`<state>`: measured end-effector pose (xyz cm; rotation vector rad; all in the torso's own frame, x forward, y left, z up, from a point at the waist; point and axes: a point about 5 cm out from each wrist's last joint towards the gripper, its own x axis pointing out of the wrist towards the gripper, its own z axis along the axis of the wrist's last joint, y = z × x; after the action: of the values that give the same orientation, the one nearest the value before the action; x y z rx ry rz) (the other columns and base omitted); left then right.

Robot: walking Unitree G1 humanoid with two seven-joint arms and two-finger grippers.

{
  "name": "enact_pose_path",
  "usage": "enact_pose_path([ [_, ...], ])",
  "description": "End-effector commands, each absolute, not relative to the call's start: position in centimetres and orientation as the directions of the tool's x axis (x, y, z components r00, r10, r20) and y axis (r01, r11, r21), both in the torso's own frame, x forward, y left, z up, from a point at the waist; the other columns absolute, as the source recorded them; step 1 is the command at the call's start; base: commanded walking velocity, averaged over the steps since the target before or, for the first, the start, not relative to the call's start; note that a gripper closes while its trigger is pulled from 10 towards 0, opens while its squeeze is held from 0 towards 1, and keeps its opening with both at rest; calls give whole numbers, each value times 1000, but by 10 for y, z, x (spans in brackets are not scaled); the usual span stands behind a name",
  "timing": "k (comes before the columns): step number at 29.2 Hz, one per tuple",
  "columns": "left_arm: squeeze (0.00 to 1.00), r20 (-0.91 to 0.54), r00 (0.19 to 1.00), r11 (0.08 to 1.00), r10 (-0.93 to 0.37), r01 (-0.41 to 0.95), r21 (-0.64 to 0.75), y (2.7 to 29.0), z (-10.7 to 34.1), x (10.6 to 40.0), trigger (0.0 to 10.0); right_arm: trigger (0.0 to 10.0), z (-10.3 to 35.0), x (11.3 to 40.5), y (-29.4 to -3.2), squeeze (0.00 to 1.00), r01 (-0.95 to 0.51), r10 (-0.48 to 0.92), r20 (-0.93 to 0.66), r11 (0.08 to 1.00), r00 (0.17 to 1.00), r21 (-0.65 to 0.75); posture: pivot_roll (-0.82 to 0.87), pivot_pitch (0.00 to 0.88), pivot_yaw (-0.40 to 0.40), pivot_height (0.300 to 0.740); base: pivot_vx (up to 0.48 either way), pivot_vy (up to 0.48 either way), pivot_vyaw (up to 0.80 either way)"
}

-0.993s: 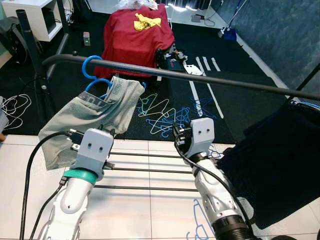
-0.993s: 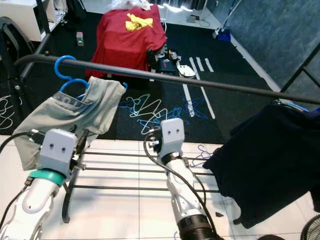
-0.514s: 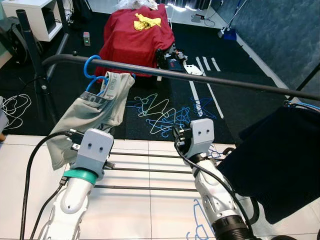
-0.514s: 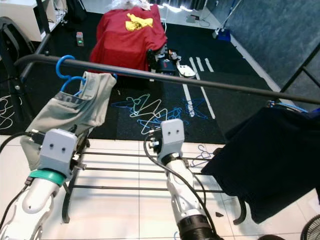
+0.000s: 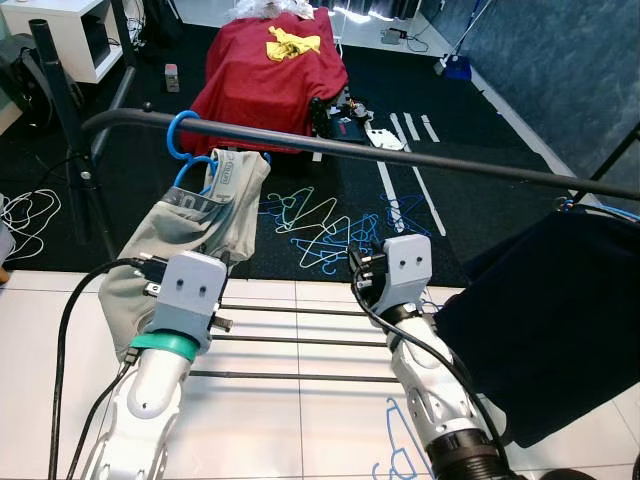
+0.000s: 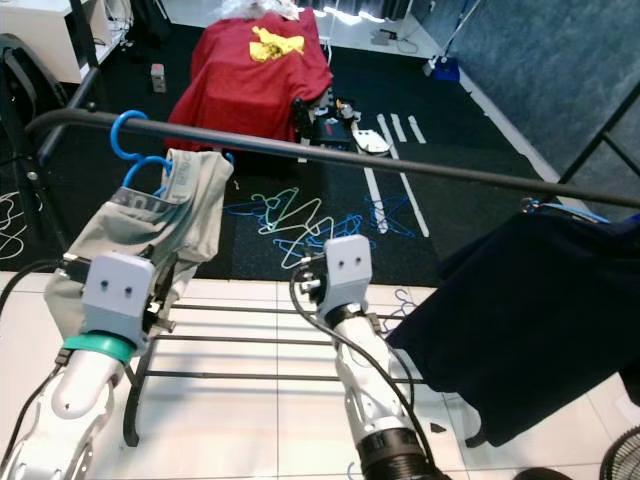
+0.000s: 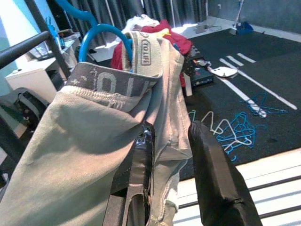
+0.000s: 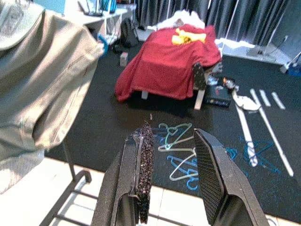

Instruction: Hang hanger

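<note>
Blue hanger (image 5: 186,150) hooked on black rail (image 5: 400,158), far left end, gray shorts (image 5: 185,240) on it. Left gripper (image 7: 171,146) nearer, just in front of shorts, fingers apart, holding nothing. Right gripper (image 8: 171,160) also open, empty, further right.

Bright, even indoor light; strongest from windows at far end behind dark curtains (image 8: 244,19), glare on white floor tiles (image 5: 280,420). Head views sharp, slight wide-angle bend on rail (image 5: 400,158). Wrist views softer; close grey cloth (image 7: 94,141) a bit blurred. Shadows soft.
</note>
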<state>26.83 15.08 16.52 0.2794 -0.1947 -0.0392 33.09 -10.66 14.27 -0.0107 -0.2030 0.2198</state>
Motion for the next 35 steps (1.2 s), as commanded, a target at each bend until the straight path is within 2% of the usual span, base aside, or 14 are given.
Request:
enact_pose_path([
  [1, 0, 155, 983, 963, -100, 56, 265, 146, 160, 269, 10000, 10000, 143, 331, -112, 0, -194, 194, 192, 981, 962, -22, 74, 29, -39, 740, 0, 0, 0],
  [14, 0, 186, 974, 958, -128, 73, 277, 143, 165, 265, 10000, 10000, 138, 328, -112, 0, -202, 207, 176, 978, 962, -44, 73, 28, -39, 740, 0, 0, 0],
  [35, 0, 187, 977, 956, -106, 48, 288, 149, 165, 267, 10000, 10000, 145, 326, -109, 0, -200, 204, 199, 979, 959, -40, 79, 24, -26, 740, -337, 0, 0],
])
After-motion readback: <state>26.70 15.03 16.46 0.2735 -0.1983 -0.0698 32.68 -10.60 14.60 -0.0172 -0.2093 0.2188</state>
